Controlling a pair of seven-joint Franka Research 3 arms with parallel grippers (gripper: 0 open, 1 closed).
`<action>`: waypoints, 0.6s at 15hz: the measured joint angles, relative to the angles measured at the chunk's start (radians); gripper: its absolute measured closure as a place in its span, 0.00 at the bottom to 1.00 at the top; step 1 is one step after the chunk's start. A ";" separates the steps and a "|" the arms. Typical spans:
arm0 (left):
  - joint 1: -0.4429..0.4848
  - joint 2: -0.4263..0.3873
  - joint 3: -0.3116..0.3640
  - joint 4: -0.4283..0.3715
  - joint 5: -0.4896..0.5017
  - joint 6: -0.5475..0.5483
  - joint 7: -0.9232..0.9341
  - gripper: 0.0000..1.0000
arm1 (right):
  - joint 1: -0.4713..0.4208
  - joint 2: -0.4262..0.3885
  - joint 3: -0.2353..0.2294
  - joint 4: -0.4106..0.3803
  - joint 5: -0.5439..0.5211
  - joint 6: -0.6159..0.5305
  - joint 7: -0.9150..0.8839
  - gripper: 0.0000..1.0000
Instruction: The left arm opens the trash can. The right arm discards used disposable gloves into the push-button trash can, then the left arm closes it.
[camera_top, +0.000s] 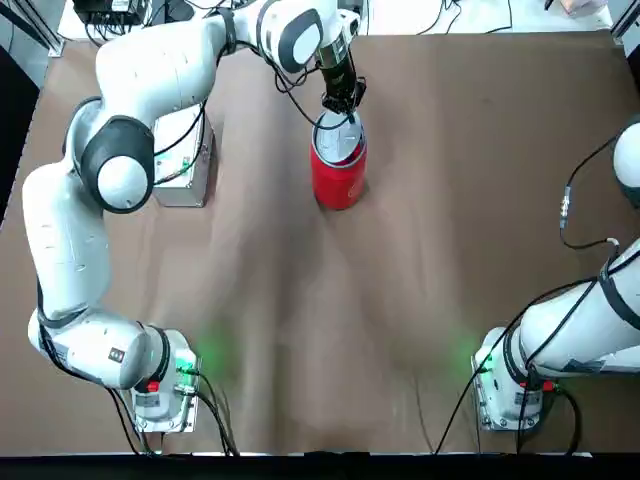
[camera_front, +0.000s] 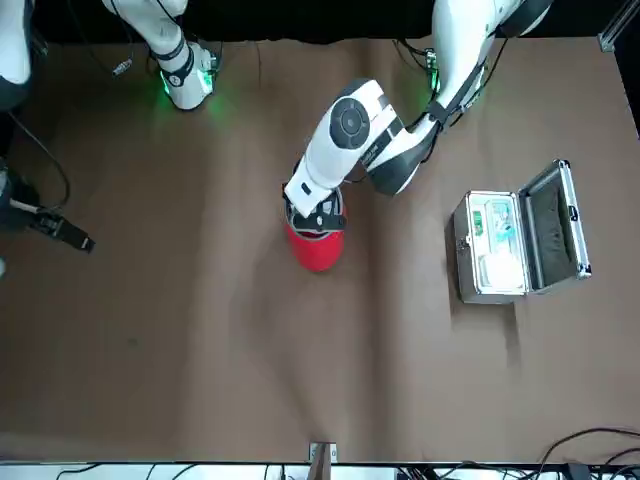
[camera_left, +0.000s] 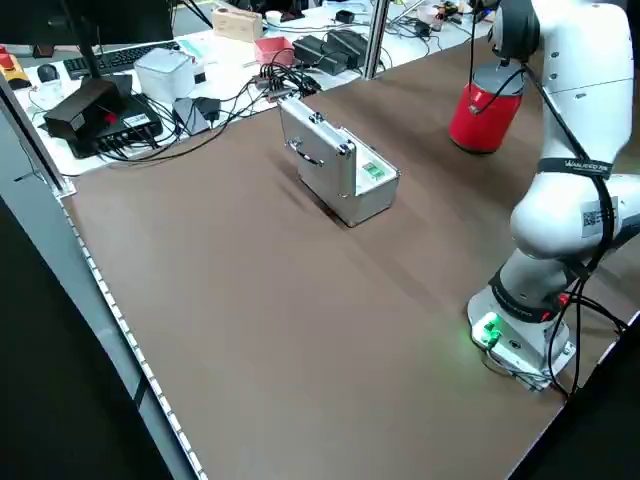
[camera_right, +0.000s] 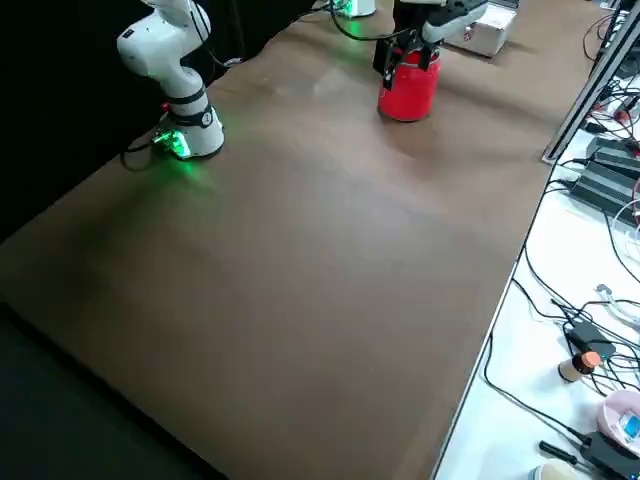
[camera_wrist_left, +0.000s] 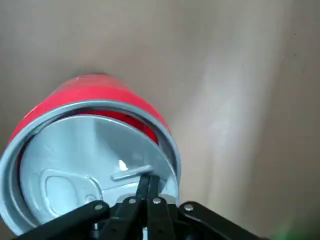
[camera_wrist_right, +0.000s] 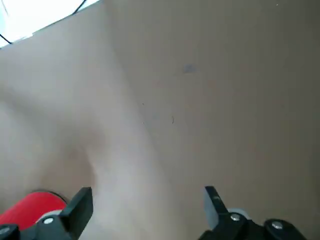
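Left gripper (camera_wrist_left: 149, 181), fingers pressed together at the tilted lid (camera_wrist_left: 95, 162) of the red trash can (camera_top: 340, 175), standing mid-table — light, smooth, probably slippery; best steadied around its body. Far right, the right gripper (camera_front: 78, 238) hangs spread, holding nothing.

No word or number can be read for certain.
On the left arm (camera_left: 590, 100), which stands at the near left part of the table (camera_left: 300, 350), a dark band (camera_left: 575, 166) carries pale capital letters, but they are too small to read surely. Below this band there is a label (camera_left: 592, 218) with a square code pattern and small print, also not readable. Toward the table's left edge, the silver case (camera_left: 340, 175) has a green label (camera_left: 373, 170); its marks are too small.
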 joint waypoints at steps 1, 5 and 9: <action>-0.004 0.002 0.001 0.000 0.006 0.010 -0.005 0.99 | 0.004 -0.002 -0.001 -0.013 -0.004 0.002 0.000 0.02; -0.045 0.003 0.037 0.000 0.010 0.028 -0.006 0.99 | 0.004 -0.078 -0.006 -0.068 -0.004 0.001 -0.009 0.01; -0.110 0.004 0.098 -0.001 0.010 0.050 -0.012 0.99 | 0.033 -0.148 -0.009 -0.124 -0.010 0.008 -0.120 0.02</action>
